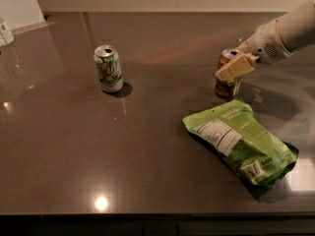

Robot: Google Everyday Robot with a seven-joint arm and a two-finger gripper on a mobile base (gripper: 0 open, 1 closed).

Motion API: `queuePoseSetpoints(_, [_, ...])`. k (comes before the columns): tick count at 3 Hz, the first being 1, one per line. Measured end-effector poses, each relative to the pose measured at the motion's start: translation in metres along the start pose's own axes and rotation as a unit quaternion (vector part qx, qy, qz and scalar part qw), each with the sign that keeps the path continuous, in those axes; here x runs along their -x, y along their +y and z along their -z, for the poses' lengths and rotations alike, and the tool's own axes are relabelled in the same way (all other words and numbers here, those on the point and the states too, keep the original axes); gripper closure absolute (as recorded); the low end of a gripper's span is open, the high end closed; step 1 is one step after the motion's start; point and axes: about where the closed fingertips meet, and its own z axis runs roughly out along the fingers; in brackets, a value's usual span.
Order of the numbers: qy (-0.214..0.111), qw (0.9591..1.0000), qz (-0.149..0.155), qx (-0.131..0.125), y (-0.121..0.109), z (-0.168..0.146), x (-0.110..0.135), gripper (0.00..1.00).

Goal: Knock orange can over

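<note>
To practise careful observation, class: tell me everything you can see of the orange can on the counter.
The orange can is a small orange-brown metal drink can with a silver top and dark markings on its side. It stands upright on the dark counter, at the right, just behind the green snack bag. The robot's tool reaches in from the right and covers its upper front; it seems to touch the can, though that cannot be confirmed.
</note>
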Motion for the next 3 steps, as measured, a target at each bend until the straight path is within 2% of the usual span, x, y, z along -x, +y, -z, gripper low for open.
queuePoseSetpoints(1, [0.046,0.9989,0.01,-0.002,-0.005,0.011,0.012,0.88])
queuePoseSetpoints(2, [0.135,0.9892,0.058,0.008,0.003,0.013,0.025,1.0])
queuePoseSetpoints(3, [0.224,0.965,0.132,0.032,0.02,0.004,0.035,1.0])
